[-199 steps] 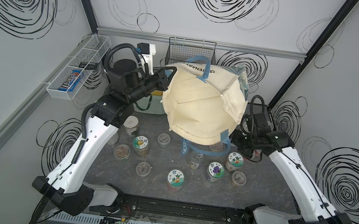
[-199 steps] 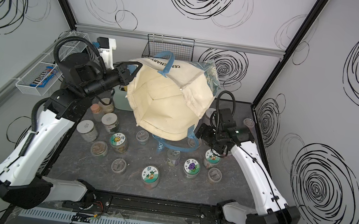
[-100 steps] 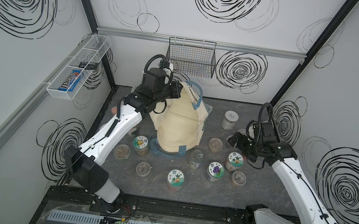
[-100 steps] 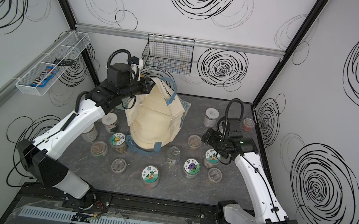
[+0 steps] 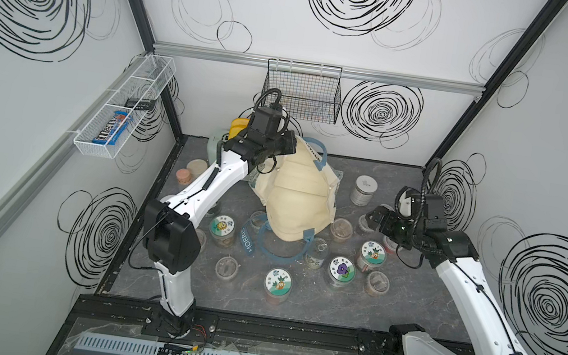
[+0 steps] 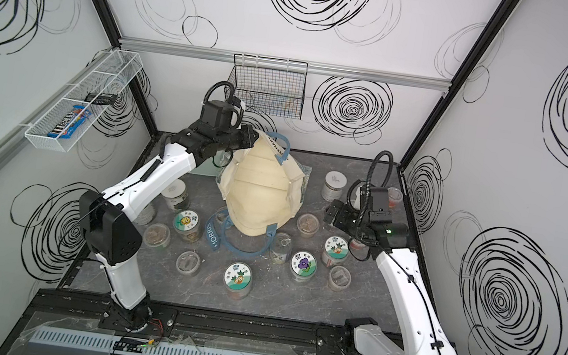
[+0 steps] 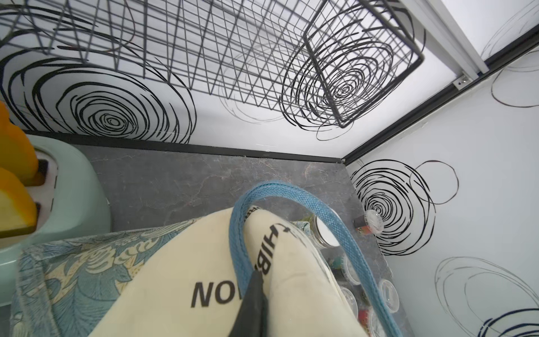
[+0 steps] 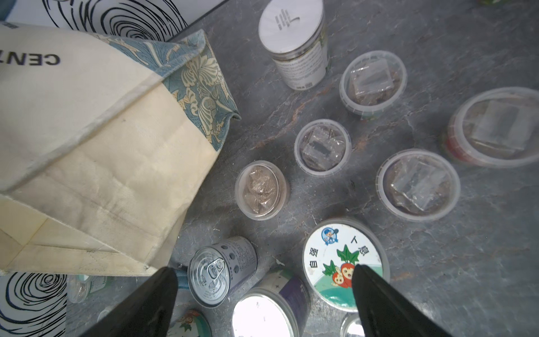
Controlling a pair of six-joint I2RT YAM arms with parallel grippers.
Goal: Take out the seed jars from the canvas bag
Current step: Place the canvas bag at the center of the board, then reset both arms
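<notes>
The cream canvas bag hangs by its rim, its mouth facing the front and a blue "MORRIS" strap drooping to the table. My left gripper is shut on the bag's cloth at its raised end, beside a blue strap. Several seed jars stand around the bag, among them sticker-lidded ones and clear-lidded ones. My right gripper hovers open above the jars to the right of the bag, with nothing between its fingers.
A mint toaster with yellow toast stands behind the bag at the back left. Two frosted jars sit by the left wall. A tall white-lidded jar and a pull-tab can are nearby. A wire basket hangs on the back wall.
The left arm has carried the bag down and back from high up, so it now hangs narrow with its mouth facing the front. The right gripper shifted slightly right.
</notes>
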